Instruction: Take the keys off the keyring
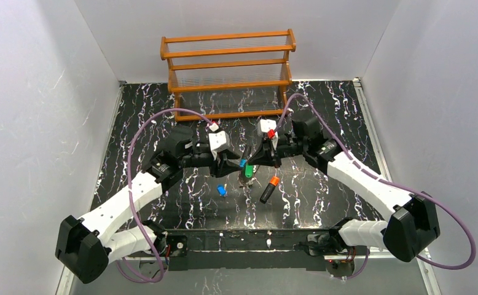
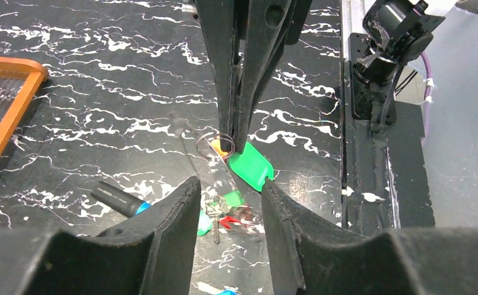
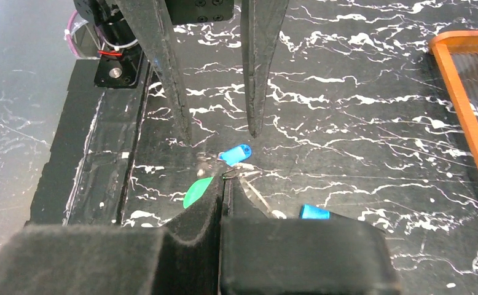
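Claws point(image 2: 227, 184) point(image 3: 223, 189): 2; keys point(image 2: 250, 166) point(image 2: 233, 198) point(image 3: 235, 153): 3; keyring point(image 2: 201, 144): 1

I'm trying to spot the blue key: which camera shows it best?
The right wrist view: the blue key lies whole and close on the black table. The top view shows it only as a small blue speck. The left wrist view gives at most a blue sliver at its bottom edge.

Centre jammed: left gripper point(image 2: 228, 183) and right gripper point(image 3: 224, 187) nose to nose at keyring point(image 2: 201, 147). Orange-capped marker point(image 1: 268, 190) just right, rack point(image 1: 227, 63) behind. Table sides open.
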